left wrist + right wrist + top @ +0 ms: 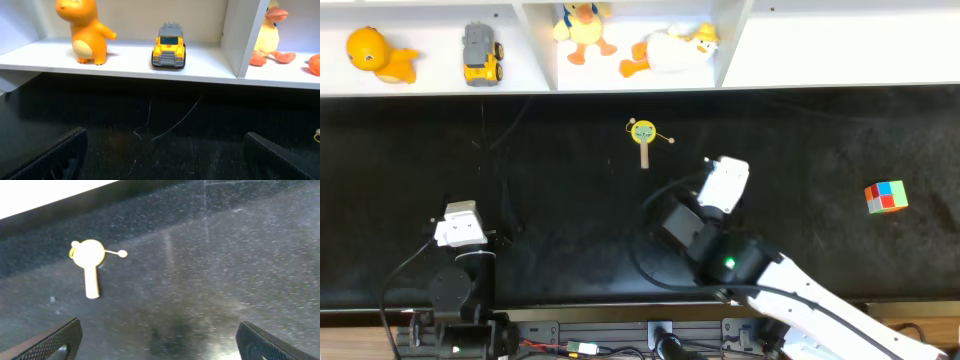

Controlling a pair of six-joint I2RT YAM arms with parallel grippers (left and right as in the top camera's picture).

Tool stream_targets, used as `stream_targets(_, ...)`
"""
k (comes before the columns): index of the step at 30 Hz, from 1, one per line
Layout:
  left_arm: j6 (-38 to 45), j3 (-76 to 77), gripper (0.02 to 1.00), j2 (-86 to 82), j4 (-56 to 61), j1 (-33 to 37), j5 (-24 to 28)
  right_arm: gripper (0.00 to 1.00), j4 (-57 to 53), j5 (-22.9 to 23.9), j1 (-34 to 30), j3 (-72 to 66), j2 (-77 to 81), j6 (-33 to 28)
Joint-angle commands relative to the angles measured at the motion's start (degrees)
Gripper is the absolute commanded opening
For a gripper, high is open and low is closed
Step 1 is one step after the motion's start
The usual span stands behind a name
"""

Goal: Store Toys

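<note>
In the left wrist view the orange figure (82,30) loses its head to the picture's edge, and a shelf divider (240,35) hides part of the duck (268,37).

Black worktop (840,140): is spanning the full width of the top view, its matte surface showing fine pale speckles; thin pale scratches (150,120) are crossing it just in front of the shelf; a soft patch of glare (200,335) is lying on it in the right wrist view.
White shelf unit (840,45): is running along the worktop's far edge; upright white dividers (538,40) are splitting it into compartments; its back wall (200,15) is showing plain off-white.
Brown wooden-looking edge (920,325): is showing at the near right corner.
</note>
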Motion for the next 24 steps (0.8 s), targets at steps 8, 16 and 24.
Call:
stream_targets(8,1.25,-0.04,0.998,-0.61,-0.22,-0.35,-0.02,0.996,0.37,-4.04,0.28,10.12,10.4,1.92)
stream_targets(16,1.27,-0.04,0.998,-0.61,-0.22,-0.35,-0.02,0.998,0.37,-8.63,-1.09,11.21,15.61,1.01)
stream_targets(24,1.27,-0.04,0.998,-0.61,-0.22,-0.35,-0.02,0.998,0.37,-16.52,-5.88,17.4,22.47,-10.54)
